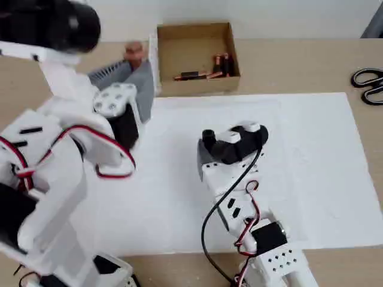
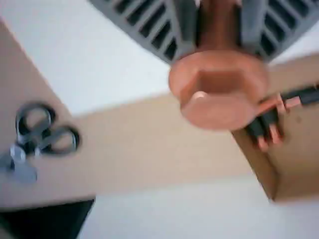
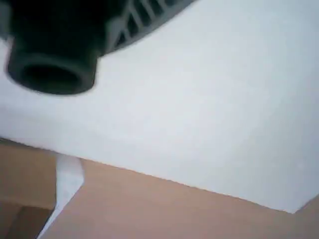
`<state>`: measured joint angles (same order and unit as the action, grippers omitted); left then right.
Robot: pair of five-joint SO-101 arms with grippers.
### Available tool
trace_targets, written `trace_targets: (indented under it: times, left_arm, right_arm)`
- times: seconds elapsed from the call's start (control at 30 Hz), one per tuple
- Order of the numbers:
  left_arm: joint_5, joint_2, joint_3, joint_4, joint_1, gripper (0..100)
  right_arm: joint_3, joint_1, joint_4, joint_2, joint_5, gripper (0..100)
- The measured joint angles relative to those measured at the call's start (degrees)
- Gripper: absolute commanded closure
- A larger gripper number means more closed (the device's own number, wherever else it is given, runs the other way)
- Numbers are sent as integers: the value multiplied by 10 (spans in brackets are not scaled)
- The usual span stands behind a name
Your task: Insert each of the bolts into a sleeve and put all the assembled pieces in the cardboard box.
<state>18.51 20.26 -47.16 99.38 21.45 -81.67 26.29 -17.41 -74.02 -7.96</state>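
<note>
My left gripper point(image 1: 135, 62) is shut on a copper bolt point(image 1: 134, 51) and holds it in the air just left of the cardboard box point(image 1: 163, 60). In the left wrist view the bolt's hex head point(image 2: 219, 89) sticks out from between the grey fingers point(image 2: 144, 20). Several assembled black-and-copper pieces point(image 1: 206, 67) lie inside the box, also seen as pieces point(image 2: 271, 122). My right gripper point(image 1: 209, 142) sits over the middle of the white sheet point(image 1: 299, 161), shut on a black sleeve point(image 3: 52, 57) whose open end faces outward.
Scissors point(image 1: 368, 84) lie on the bare table at the far right, also seen as scissors point(image 2: 40, 137). The white sheet covers most of the table in front of the box. A box corner point(image 3: 30, 219) lies beyond the sheet's edge.
</note>
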Motion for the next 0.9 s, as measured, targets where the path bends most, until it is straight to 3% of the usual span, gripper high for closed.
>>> trace_targets:
  times: [0.2, 0.53, 0.9]
  left_arm:
    - [0, 120, 207, -20, 7, 995]
    - [0, 170, 554, -302, 2, 995]
    - [0, 170, 683, -429, 2, 995]
  right_arm:
    - [0, 12, 0, 0, 0, 995]
    - [-29, 68, 3, -2, 0, 995]
    - [-99, 71, 158, -2, 0, 995]
